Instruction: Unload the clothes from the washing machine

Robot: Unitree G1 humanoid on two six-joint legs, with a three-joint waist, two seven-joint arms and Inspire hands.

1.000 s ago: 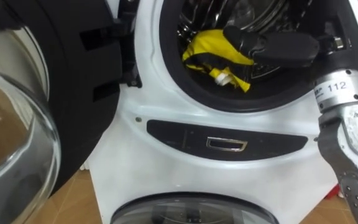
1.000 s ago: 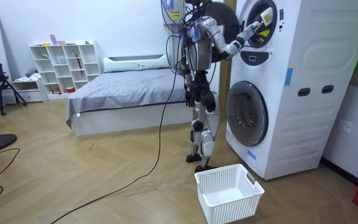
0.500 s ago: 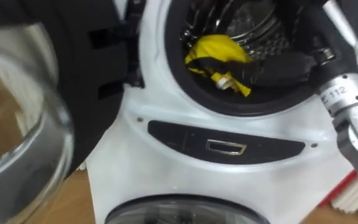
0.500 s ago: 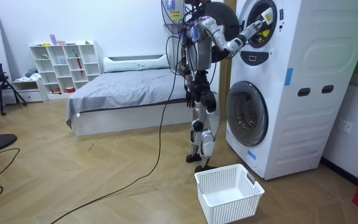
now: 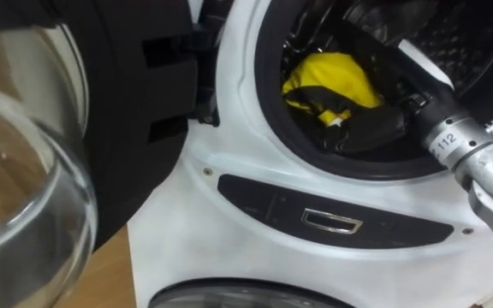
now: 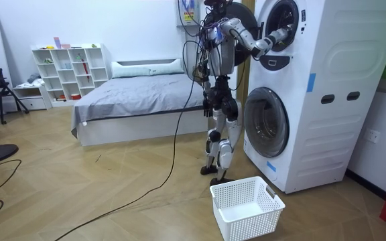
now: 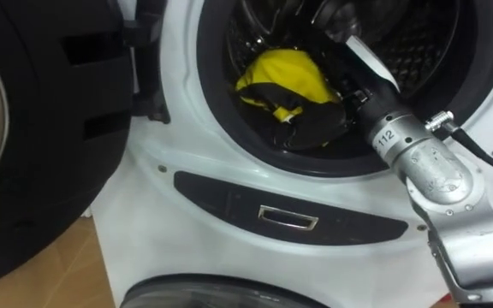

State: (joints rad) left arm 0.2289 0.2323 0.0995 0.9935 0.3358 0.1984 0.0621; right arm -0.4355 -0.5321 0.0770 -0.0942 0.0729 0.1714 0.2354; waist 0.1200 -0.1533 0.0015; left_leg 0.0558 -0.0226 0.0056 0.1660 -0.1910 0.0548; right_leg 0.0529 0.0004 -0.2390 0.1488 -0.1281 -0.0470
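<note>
A yellow garment (image 5: 332,81) with a dark edge lies bunched at the front of the upper machine's drum (image 7: 418,34). My right hand (image 7: 315,124) is inside the round opening, at the right of the cloth. Its fingers are spread wide open. The silver forearm (image 7: 439,184) runs down to the lower right. In the room view I stand upright in front of the stacked machines (image 6: 313,87), with my right arm raised into the upper opening (image 6: 278,32).
The upper machine's black door with its glass bowl (image 5: 24,171) hangs open on my left. A dark control strip (image 5: 332,221) sits under the opening, and the lower machine's window (image 6: 265,122) is below. A white basket (image 6: 246,207) stands on the floor by my feet.
My right hand has gone from lying across the drum beside the cloth to lower down, at the right of the yellow garment. My body has moved closer to the machine, and the eye views have shifted.
</note>
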